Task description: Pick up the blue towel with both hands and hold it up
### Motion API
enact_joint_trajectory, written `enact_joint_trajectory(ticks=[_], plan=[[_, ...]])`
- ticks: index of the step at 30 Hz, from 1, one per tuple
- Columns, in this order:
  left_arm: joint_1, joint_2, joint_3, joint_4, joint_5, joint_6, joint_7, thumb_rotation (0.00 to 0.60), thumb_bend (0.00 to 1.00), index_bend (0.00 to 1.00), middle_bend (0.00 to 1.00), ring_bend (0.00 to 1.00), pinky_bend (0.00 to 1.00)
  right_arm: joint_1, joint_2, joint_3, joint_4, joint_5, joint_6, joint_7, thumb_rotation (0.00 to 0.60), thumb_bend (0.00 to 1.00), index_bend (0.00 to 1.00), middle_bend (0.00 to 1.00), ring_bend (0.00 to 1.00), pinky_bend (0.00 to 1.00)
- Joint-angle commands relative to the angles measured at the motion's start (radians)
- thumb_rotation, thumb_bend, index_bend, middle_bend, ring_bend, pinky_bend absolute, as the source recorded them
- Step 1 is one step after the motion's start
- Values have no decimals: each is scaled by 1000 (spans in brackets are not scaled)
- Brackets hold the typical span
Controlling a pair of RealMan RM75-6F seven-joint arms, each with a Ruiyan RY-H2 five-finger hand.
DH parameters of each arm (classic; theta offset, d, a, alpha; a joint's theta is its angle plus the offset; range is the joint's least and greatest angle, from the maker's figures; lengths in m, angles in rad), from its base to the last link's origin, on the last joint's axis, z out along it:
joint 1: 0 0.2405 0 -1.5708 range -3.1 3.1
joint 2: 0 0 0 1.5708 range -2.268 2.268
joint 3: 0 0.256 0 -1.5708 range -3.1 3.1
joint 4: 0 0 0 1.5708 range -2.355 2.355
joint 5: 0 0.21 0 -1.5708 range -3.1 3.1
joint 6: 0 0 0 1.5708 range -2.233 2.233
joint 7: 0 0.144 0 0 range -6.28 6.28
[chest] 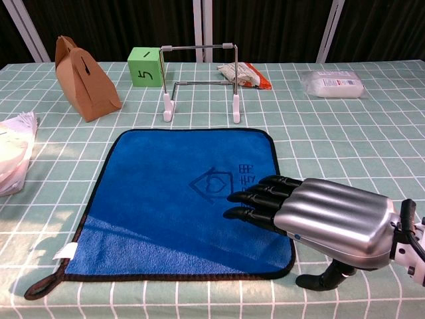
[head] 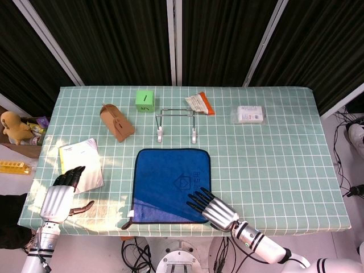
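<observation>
On the checked table (head: 273, 170) the blue towel (head: 168, 182) lies flat. Right hand (chest: 332, 216) rests over its near right corner, fingers (chest: 255, 198) straight and close together, gripping nothing. Left hand (head: 60, 196) hovers well left of the towel, fingers extended, empty.

Both hands look the same: the right hand (chest: 319, 216) and left hand (head: 61, 195) have brushed silver shells on the back with glossy black fingers (chest: 255, 197). The right wrist (head: 254, 239) is white with a black ring, and a black cable loops beside it in the chest view.

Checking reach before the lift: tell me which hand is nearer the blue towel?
Right. The right hand lies over the blue towel at its near right corner; the left hand sits well off its left edge.
</observation>
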Motion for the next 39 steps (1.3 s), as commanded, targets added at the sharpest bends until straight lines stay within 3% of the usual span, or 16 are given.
enact_joint_trajectory(ticks=[1, 19, 22, 32, 39], plan=[[1, 2, 0, 3, 3, 4, -4, 440, 164, 19, 83, 106, 196, 4, -3, 1, 1, 3, -2, -3, 600, 157, 42, 0, 0, 0], [5, 4, 1, 5, 9, 16, -10, 452, 164, 19, 84, 106, 195, 18, -40, -6, 40, 0, 17, 11, 600, 181, 95, 0, 0, 0], [5, 5, 0, 5, 8, 17, -12, 452, 164, 19, 84, 106, 196, 23, -49, -4, 49, -5, 21, 20, 600, 218, 106, 0, 0, 0], [6, 6, 0, 8, 11, 22, -22, 469, 163, 19, 84, 106, 196, 31, -94, 7, 105, -31, 57, 65, 600, 502, 196, 0, 0, 0], [7, 7, -1, 10, 10, 22, -26, 485, 164, 19, 84, 106, 196, 30, -131, 18, 165, -51, 100, 100, 600, 534, 213, 0, 0, 0]])
